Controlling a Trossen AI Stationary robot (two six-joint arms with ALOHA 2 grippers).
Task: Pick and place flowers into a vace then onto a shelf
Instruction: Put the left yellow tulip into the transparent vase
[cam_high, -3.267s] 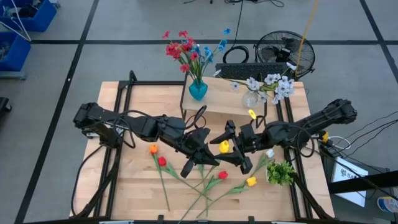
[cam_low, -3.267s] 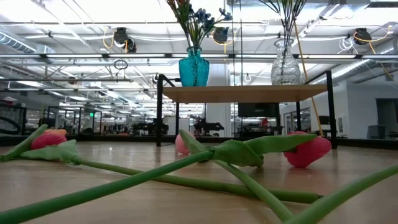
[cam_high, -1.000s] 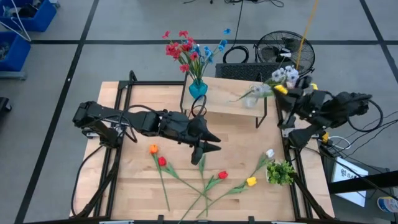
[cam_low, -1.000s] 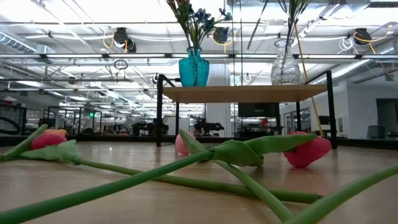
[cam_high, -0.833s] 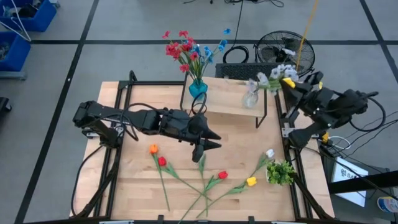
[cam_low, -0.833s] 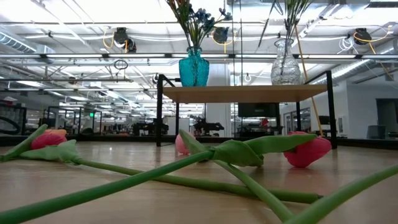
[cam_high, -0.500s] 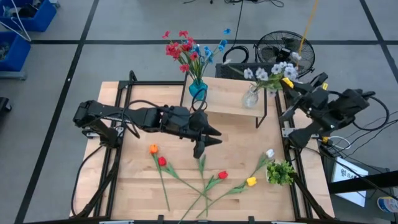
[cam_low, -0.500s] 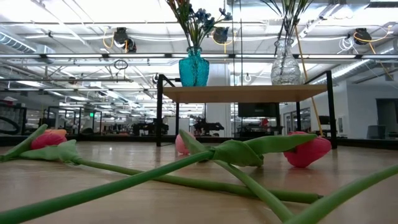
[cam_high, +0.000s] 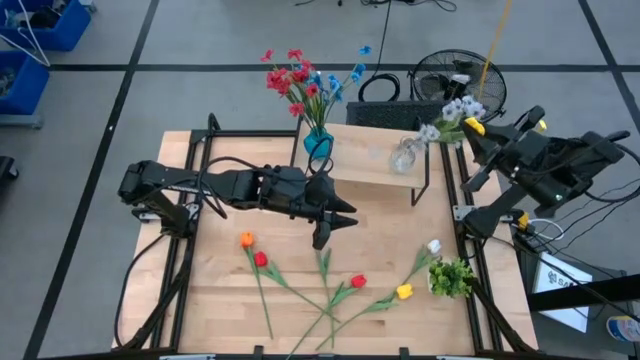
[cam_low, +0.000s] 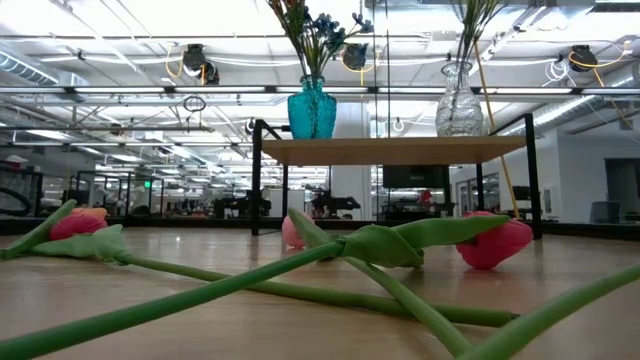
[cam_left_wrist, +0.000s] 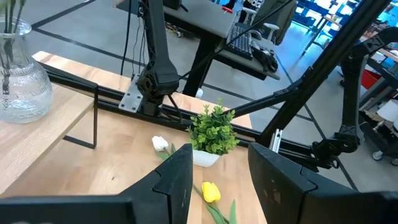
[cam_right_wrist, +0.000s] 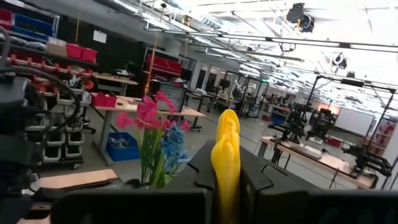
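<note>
A yellow tulip sits pinched between the right gripper's closed fingers, lifted off the table's right rear corner, just beside the clear glass vase of white blossoms on the shelf, likely lined up to drop its stem in. The left gripper hovers mid-table, fingers apart and empty, above the loose tulips lying on the light-wood tabletop, probably ready for the next pick. A teal vase of red and blue flowers shares the shelf. Beyond, an open workshop with benches and red bins.
</note>
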